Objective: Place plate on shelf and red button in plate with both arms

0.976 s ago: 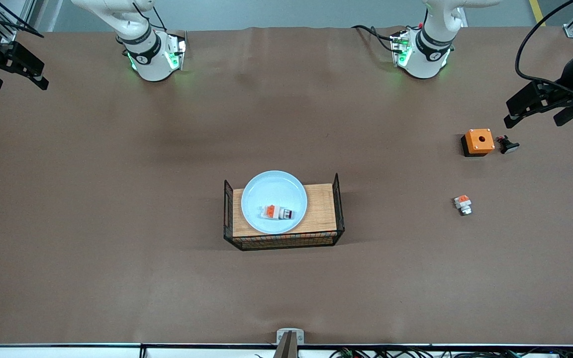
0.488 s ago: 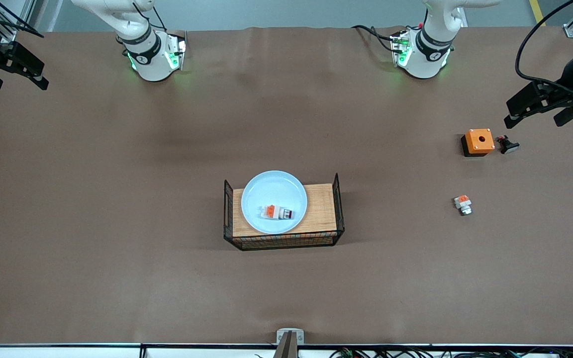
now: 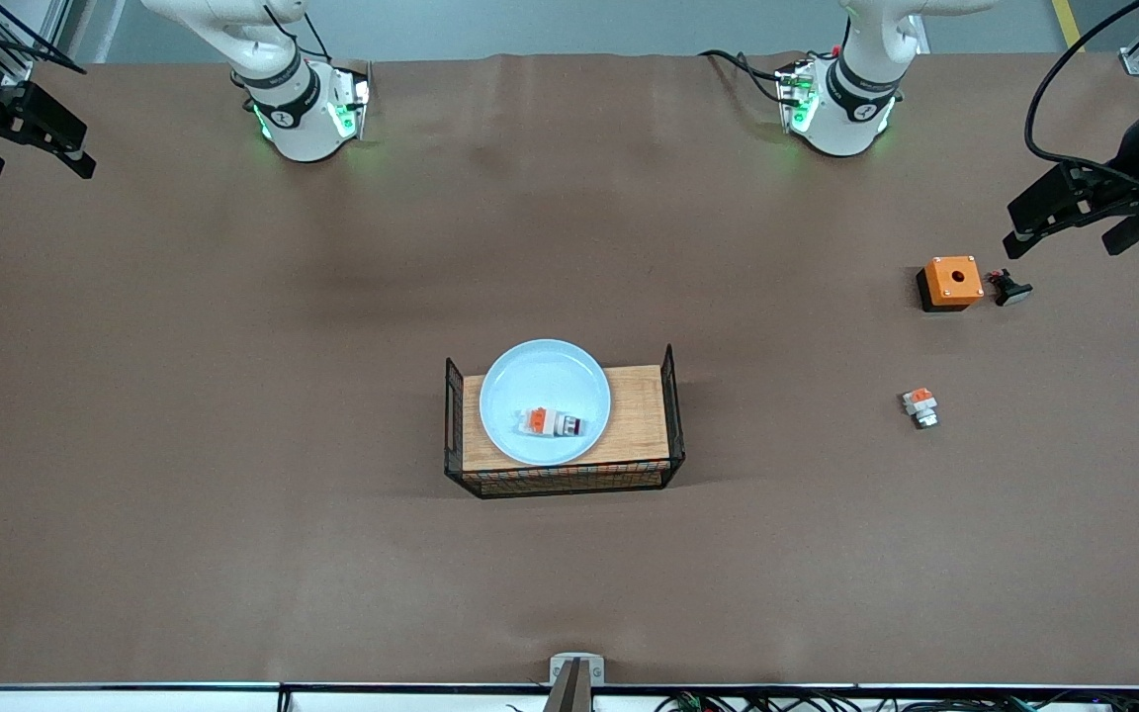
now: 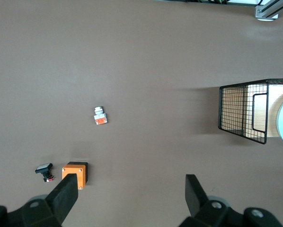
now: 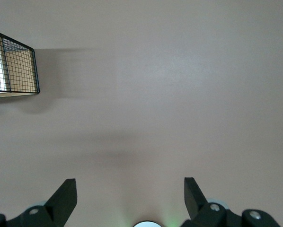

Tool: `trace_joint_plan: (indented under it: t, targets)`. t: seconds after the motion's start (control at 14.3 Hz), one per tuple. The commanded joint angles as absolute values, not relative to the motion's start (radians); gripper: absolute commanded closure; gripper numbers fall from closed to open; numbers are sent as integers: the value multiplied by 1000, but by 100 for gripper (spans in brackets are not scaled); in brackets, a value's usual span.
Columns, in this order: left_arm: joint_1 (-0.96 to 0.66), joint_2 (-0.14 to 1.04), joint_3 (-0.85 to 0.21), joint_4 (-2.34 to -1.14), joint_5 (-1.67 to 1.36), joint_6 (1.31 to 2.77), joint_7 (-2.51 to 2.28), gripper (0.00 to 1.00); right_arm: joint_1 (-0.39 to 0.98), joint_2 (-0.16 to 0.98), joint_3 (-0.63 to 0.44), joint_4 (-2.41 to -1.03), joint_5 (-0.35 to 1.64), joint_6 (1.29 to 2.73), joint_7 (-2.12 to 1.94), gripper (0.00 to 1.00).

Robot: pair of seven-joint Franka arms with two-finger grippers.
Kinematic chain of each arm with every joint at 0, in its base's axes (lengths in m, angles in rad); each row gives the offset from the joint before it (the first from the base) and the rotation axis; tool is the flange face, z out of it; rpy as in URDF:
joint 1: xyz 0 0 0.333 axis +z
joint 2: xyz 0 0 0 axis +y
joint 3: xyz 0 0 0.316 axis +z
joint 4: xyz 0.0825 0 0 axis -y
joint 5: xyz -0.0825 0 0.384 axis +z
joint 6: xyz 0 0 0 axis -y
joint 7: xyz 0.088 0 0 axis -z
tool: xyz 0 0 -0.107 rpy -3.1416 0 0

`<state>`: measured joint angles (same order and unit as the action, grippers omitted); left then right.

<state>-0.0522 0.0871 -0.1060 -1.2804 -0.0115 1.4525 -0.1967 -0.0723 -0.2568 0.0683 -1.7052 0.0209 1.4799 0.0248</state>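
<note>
Front view: surface (image 3: 233,445) carries a wire-sided wooden tray (image 3: 641,415) mid-way between my two end effectors, well apart from both. The plate (image 3: 545,381) sits on that tray, the red button (image 3: 551,422) lying in it. My left end effector (image 3: 1074,213) hangs with fingers spread wide over the left arm's end of the surface, near the orange box (image 3: 951,281) and a small black part (image 3: 1010,288) beside it; a white-and-orange block (image 3: 919,405) lies well apart. My right end effector (image 3: 21,133) waits, fingers spread, over its own end.
</note>
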Motion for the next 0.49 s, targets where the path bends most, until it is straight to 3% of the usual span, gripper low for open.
trace_joint_plan:
  t: [0.0,0.42]
  targets:
    - [-49,83,-109,-1279,-6,1462,-184,0,-69,-242,67,-1677,23,1471,18,0]
    - [-51,83,-109,-1273,-6,1494,-181,0,-71,-242,67,-1677,21,1473,18,0]
